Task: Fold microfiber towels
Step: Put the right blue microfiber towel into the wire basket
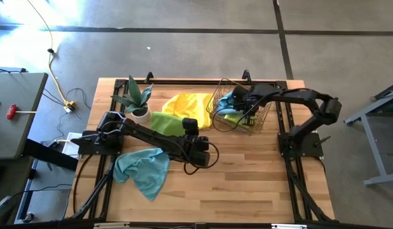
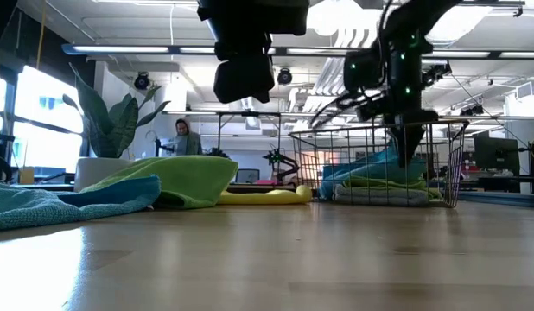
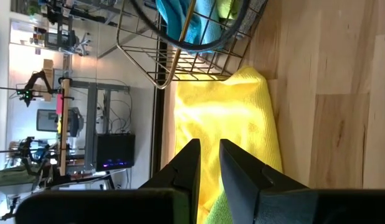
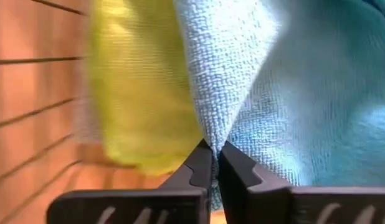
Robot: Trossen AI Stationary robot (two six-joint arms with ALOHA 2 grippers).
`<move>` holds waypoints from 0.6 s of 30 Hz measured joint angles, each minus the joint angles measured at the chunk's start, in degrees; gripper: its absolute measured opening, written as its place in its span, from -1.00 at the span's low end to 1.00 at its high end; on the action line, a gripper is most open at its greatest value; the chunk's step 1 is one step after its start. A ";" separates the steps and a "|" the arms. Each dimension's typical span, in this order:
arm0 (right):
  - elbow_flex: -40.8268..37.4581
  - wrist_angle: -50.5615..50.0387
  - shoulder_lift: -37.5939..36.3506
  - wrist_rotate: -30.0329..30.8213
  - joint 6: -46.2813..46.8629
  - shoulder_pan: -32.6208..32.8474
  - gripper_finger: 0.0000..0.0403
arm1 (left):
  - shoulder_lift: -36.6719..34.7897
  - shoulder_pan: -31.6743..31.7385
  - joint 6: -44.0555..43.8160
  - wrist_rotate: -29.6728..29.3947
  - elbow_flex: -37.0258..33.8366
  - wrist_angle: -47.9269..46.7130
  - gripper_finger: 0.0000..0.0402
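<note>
A wire mesh basket [image 1: 260, 121] at the far right holds a teal blue towel [image 1: 227, 100] on a lime green one [image 1: 231, 116]. My right gripper [image 1: 242, 107] reaches down into the basket and is shut on the teal towel [image 4: 286, 93]. On the table lie a yellow towel [image 1: 187, 105], a lime green towel [image 1: 166, 122] and another teal towel [image 1: 144, 168]. My left gripper [image 3: 208, 146] hovers above the yellow and lime green towels, its fingers narrowly apart with nothing between them. My right gripper pinches a raised fold of the teal towel [image 4: 211, 138] between its two fingertips, coming from above and pointing down. The cloth is drawn into a peak at the fingertips, while the rest of it lies in the basket [image 2: 379, 168] on the lime green towel.
A potted plant [image 1: 138, 102] stands at the far left, next to the lime green towel. The basket's wire walls [image 2: 440, 164] surround my right gripper. Bare wood [image 1: 247, 178] stretches across the table's near right part. A person [image 2: 182, 136] stands far off in the room.
</note>
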 joint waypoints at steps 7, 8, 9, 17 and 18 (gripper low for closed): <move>3.80 -7.68 -0.02 -10.00 11.45 4.68 -0.99 | 0.00 -0.24 -0.15 0.00 0.00 0.00 -0.75; 3.80 -7.86 -0.02 -10.56 11.87 5.39 -0.99 | 0.00 -0.31 -0.15 0.00 0.00 0.00 -0.75; 3.80 -7.84 -0.02 -11.01 12.43 5.97 -0.98 | 0.00 -0.41 -0.24 0.00 0.00 0.00 -0.75; 3.80 -6.96 -0.02 -10.79 12.66 9.11 -0.75 | 0.00 -1.11 -1.03 1.09 0.00 -0.15 -0.75; 3.80 -6.99 -0.02 -10.12 12.65 9.28 -0.70 | 0.00 -1.17 -1.11 1.27 0.00 -0.17 -0.75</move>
